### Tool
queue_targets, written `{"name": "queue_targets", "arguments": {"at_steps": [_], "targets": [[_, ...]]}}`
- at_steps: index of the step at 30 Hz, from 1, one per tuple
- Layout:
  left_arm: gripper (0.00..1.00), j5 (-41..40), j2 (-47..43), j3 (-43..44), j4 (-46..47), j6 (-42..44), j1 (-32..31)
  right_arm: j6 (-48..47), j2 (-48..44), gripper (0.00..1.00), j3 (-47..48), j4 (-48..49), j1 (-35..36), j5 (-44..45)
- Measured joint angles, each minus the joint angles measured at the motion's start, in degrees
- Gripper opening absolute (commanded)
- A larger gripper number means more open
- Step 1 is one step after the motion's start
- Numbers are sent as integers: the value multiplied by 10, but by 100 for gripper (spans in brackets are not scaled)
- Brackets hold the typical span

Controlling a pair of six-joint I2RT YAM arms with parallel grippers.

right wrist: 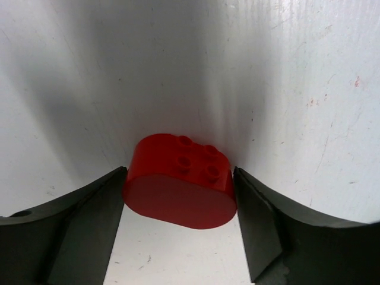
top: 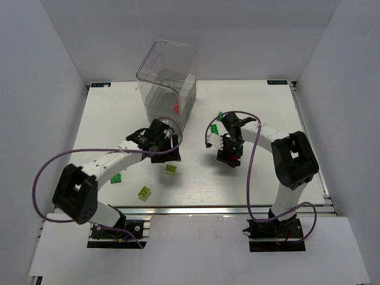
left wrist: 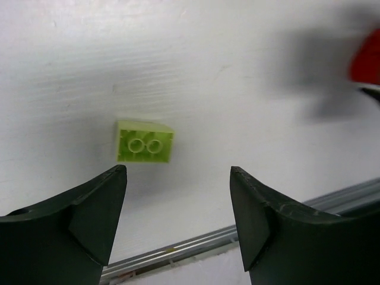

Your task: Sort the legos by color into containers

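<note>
Top view. Clear plastic box with rounded top point(top: 169, 74): far middle of the white table point(top: 267, 178). One small red piece point(top: 176, 107) shows through its lower wall, compartment not discernible; nothing else seen inside. Left gripper point(top: 163, 146) just before the box, right gripper point(top: 228, 155) near table centre, only the right one low

Left wrist view. Yellow-green wedge-shaped plastic brick point(left wrist: 145, 141): on the table ahead of the left gripper, untouched; jaws wide apart, holding nothing. Judged light, rigid and slick. The sloped face would shed a finger, so pinch the flat parallel sides

Right wrist view. Red rounded four-stud plastic brick point(right wrist: 178, 172): between the right gripper's open fingers, one pad near each curved end. Curved ends give little contact, so it may twist
</note>
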Motion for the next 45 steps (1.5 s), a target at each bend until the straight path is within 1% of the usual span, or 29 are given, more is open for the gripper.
{"name": "queue_targets", "arguments": {"at_steps": [1, 3, 6, 9, 12, 13, 15, 17, 18, 19, 20, 21, 22, 23, 24, 26, 27, 28, 30, 31, 34, 36, 38, 41, 45], "targets": [[82, 3, -21, 2, 0, 1, 0, 0, 0, 83, 0, -2, -1, 0], [84, 5, -61, 8, 2, 2, 0, 3, 0, 89, 2, -9, -3, -1], [84, 10, -120, 19, 5, 4, 0, 3, 0, 89, 7, -19, -6, -3], [84, 15, -155, 34, 10, 5, 0, 4, 0, 89, 18, -31, -8, -8], [80, 16, -174, 48, 21, 8, 0, 14, -2, 89, 44, -47, -11, -18], [77, 15, -180, 53, 26, 9, 0, 20, -5, 89, 55, -47, -13, -22], [63, 13, -193, 58, 41, 8, 0, 43, -19, 89, 79, -27, -18, -31], [51, 8, -208, 62, 60, 5, 1, 80, -49, 89, 89, 20, -26, -44], [41, 5, -214, 63, 70, 5, 1, 106, -65, 89, 93, 49, -31, -51], [35, 0, -222, 64, 82, 2, 1, 132, -78, 86, 98, 71, -35, -59], [28, -6, -228, 65, 92, 0, 1, 173, -87, 72, 116, 92, -41, -77], [28, -12, -233, 68, 102, -2, 1, 191, -86, 62, 131, 102, -43, -90], [28, -18, -236, 71, 110, -3, 1, 229, -75, 56, 163, 108, -48, -116], [28, -24, -238, 74, 117, -3, 1, 262, -57, 54, 200, 112, -52, -142], [31, -31, -240, 76, 129, -6, 1, 302, -28, 50, 251, 115, -57, -176], [36, -41, -242, 82, 141, -11, 1, 386, 34, 50, 337, 143, -65, -236], [37, -46, -242, 84, 146, -14, 1, 424, 57, 54, 361, 161, -68, -261], [42, -50, -243, 84, 154, -18, 1, 470, 79, 55, 374, 184, -71, -287], [46, -58, -247, 84, 159, -26, 1, 569, 109, 58, 375, 227, -79, -333], [53, -61, -249, 84, 161, -31, 1, 624, 126, 58, 375, 252, -83, -353], [64, -73, -260, 84, 163, -45, 1, 777, 174, 58, 374, 330, -93, -394], [65, -83, -269, 84, 163, -52, 0, 862, 204, 58, 374, 377, -97, -407], [66, -93, -276, 85, 158, -60, 0, 926, 228, 58, 374, 415, -101, -414], [66, -103, -284, 90, 153, -71, 0, 995, 247, 57, 374, 461, -102, -421], [66, -109, -287, 93, 152, -87, 0, 1058, 261, 52, 376, 530, -102, -431]]}}
